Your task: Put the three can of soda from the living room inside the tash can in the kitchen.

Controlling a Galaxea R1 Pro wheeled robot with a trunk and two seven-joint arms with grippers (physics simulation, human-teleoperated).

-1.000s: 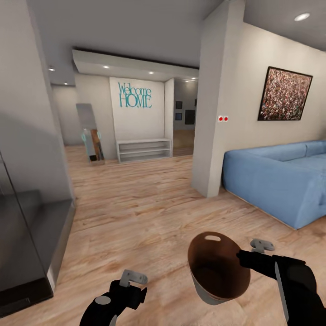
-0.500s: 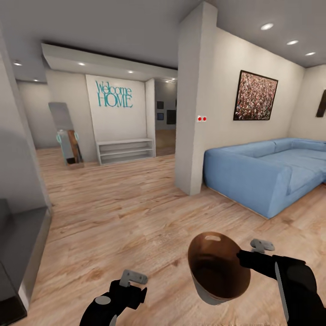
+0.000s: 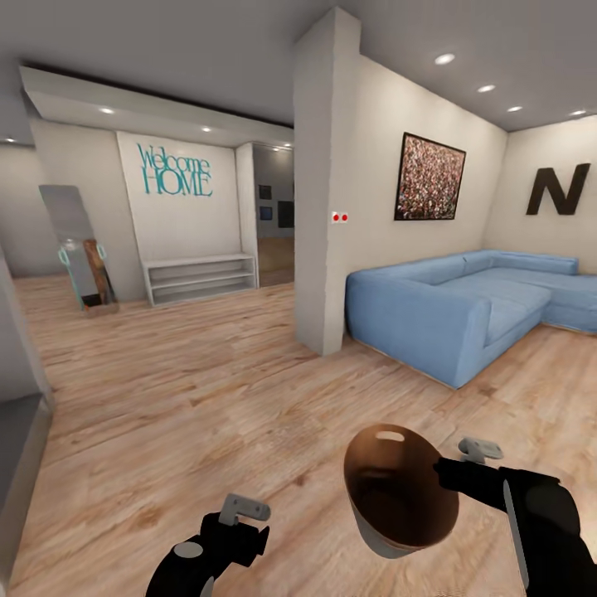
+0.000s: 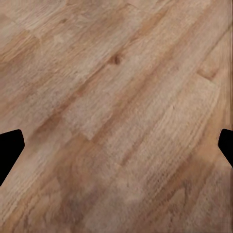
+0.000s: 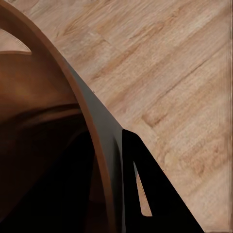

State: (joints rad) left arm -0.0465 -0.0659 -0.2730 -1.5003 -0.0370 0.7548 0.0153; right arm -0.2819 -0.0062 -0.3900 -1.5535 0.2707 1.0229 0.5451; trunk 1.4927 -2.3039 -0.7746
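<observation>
- Head view first: the right gripper (image 3: 444,474) is clamped on the near right rim of the tash can (image 3: 398,489), holding it up above the wood floor (image 3: 207,390), low and right of centre.
- Its dark brown inside faces up toward us, with the slot handle cut-out on the far side of the rim (nothing I can make out inside it).
- Right wrist view shows one black finger (image 5: 145,194) lying against the outside of the bin wall (image 5: 58,145), the rim pinched between the jaws.
- Left gripper (image 3: 240,507) hangs low at the left, holding nothing; in the left wrist view its two dark fingertips (image 4: 9,150) stand wide apart over bare floorboards.
- Farther off, a blue sofa (image 3: 464,307) sits at the right beside a white pillar (image 3: 319,207).
- Far left wall carries teal "Welcome HOME" lettering (image 3: 174,170) above a low white shelf (image 3: 201,278).
</observation>
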